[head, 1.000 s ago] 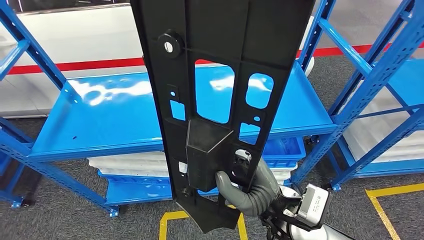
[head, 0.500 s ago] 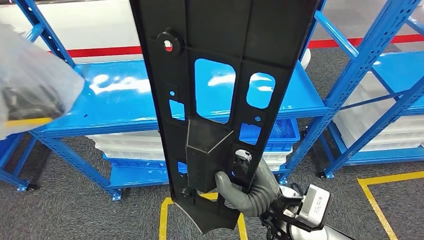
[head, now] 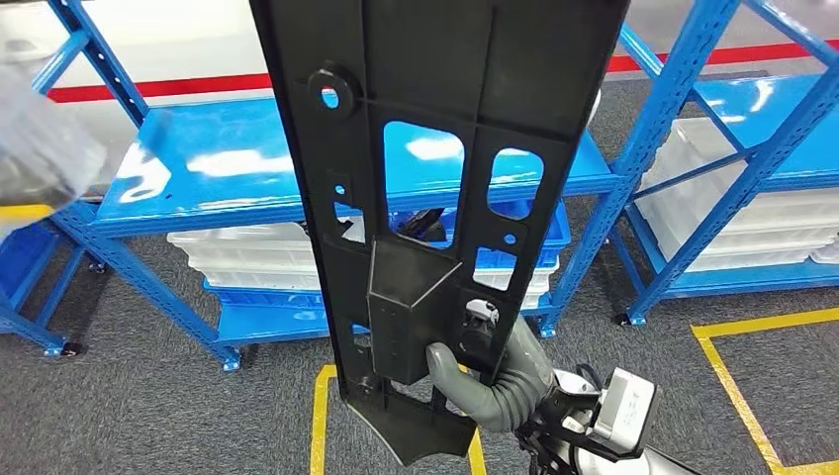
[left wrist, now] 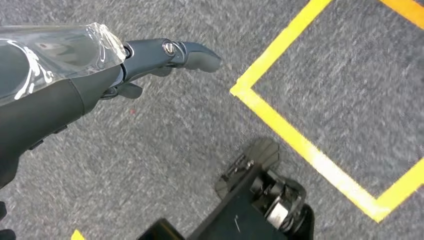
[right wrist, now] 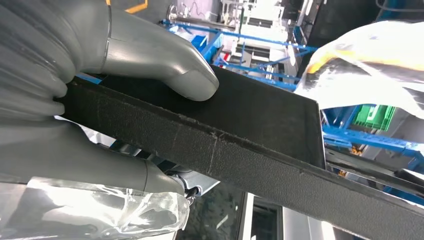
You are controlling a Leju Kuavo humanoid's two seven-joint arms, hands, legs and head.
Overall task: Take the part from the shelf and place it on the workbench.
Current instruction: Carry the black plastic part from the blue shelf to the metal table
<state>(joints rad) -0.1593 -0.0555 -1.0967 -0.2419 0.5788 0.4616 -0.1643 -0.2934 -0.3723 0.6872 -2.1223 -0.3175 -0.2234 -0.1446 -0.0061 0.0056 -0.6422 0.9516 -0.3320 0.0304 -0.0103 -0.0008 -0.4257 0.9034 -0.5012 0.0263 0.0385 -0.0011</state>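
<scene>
Grey carpet floor point(head: 148, 416) with yellow tape lines point(head: 737, 381). Two blue shelf racks point(head: 228, 168) stand at 12 and 2 o'clock, holding white trays point(head: 242, 259). One long black part point(head: 435, 198) stands upright at centre, clamped low by the right hand point(head: 485, 381). The left hand point(left wrist: 150, 62) hangs empty, fingers apart.

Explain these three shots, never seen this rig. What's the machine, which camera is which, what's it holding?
It is a humanoid robot with two arms and many-fingered hands. The wide shot comes from its head, looking forward and down. There the right hand grips a long black plastic part upright, near its lower end, in front of blue shelves with white bins underneath. The right wrist camera shows the same grip close up: grey thumb on top of the part's edge. The left wrist camera looks down at grey carpet with yellow floor tape; the left hand holds nothing.
</scene>
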